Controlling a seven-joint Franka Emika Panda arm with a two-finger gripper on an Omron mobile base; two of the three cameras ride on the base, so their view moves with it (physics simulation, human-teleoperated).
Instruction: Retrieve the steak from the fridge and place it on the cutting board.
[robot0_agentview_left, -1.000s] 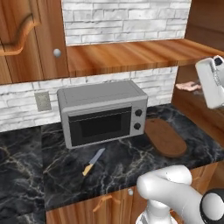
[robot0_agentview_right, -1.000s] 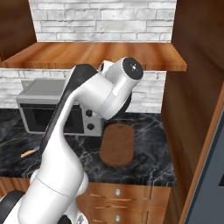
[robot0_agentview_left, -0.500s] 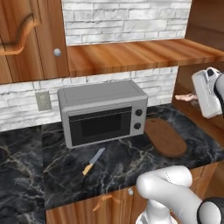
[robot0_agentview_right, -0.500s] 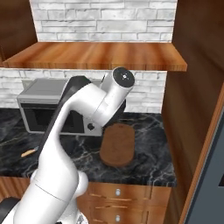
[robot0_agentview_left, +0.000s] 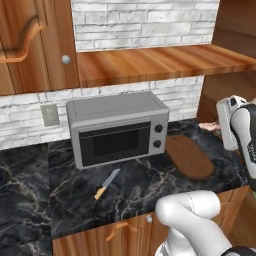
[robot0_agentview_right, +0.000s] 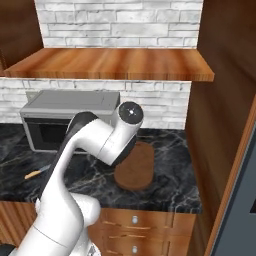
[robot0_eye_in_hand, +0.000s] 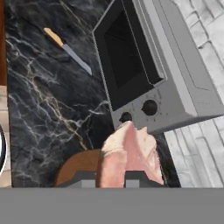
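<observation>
Pink steak (robot0_eye_in_hand: 129, 154) is clamped in the closed pincer (robot0_eye_in_hand: 112, 177), carried above the black marbled table (robot0_eye_in_hand: 39, 109). Retrieval is judged done. Placement remains: the cutting board (robot0_eye_in_hand: 78, 168) lies at 7 o'clock of the steak in the hand view, beside the microwave (robot0_eye_in_hand: 151, 65).

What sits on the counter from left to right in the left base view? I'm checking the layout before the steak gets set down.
Knife → microwave → cutting board → steak, carried at the shut gripper above the board's far right.
</observation>
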